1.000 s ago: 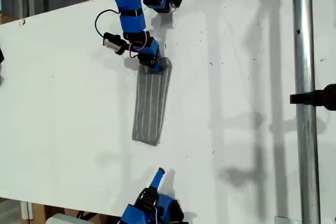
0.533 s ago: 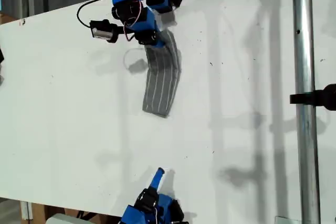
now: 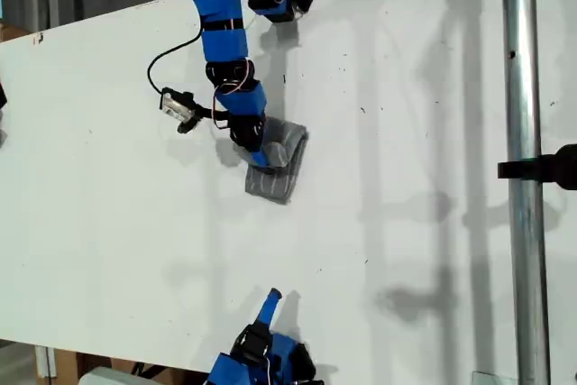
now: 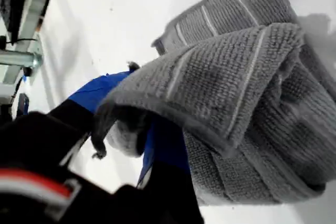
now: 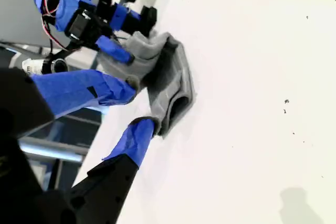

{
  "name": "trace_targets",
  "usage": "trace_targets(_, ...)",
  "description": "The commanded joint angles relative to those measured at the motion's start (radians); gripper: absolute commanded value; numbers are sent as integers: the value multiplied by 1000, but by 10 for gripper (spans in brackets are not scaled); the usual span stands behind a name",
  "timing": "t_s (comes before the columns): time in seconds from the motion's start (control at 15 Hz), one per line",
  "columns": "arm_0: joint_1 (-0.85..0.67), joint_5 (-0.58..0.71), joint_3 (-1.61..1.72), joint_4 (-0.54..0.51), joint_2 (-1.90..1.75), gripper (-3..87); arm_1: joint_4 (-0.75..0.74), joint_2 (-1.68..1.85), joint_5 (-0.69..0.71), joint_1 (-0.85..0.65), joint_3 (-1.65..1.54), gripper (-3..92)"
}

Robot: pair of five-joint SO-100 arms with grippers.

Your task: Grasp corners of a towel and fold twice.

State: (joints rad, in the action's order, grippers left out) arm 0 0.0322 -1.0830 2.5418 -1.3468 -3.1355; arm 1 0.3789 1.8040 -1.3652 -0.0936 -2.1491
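Observation:
The towel (image 3: 281,167) is a dark grey pinstriped cloth lying doubled into a short thick bundle on the white table (image 3: 424,187), a little above the exterior view's middle. My first gripper (image 3: 258,154) reaches down from the exterior view's top and is shut on the towel's upper layer. Up close, that layer of the towel (image 4: 236,77) drapes over the blue finger (image 4: 165,148), hiding its corners. My second gripper (image 3: 271,298) rests open at the exterior view's bottom edge, far from the towel (image 5: 170,85), with nothing between its fingers (image 5: 134,140).
A vertical metal pole (image 3: 520,132) with a black clamp (image 3: 550,167) runs down the exterior view's right side. The table's edge slants across the exterior view's upper left.
My first gripper lifted the long towel strip's far end toward the exterior view's top, then carried it down over the near end. The towel is now half as long. The second arm stayed still.

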Motion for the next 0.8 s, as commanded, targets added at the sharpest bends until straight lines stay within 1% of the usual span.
trace_targets(0.0,6,-11,-2,21,-5,106,-155,143,52,-40,-12,297)
trace_targets(0.07,6,-9,9,32,-12,105,-173,249,81,-84,-51,204)
trace_targets(0.13,8,2,26,61,-34,105,-160,342,109,-127,-74,191)
trace_targets(0.27,8,6,46,69,-95,105,-8,440,109,-146,-98,191)
trace_targets(0.33,8,5,58,78,-112,105,75,546,109,-152,-164,191)
trace_targets(0.4,9,-8,83,97,-129,105,150,723,89,-149,-295,153)
trace_targets(0.47,9,-28,144,141,-172,105,319,946,15,-133,-417,130)
trace_targets(0.53,0,-78,241,160,-267,104,548,1135,-63,-101,-486,80)
trace_targets(0.6,-8,-114,337,183,-344,99,704,1287,-115,-63,-543,62)
trace_targets(0.67,-17,-114,387,210,-339,99,824,1405,-161,-35,-597,54)
trace_targets(0.73,-31,-123,443,242,-339,97,913,1493,-218,-15,-670,50)
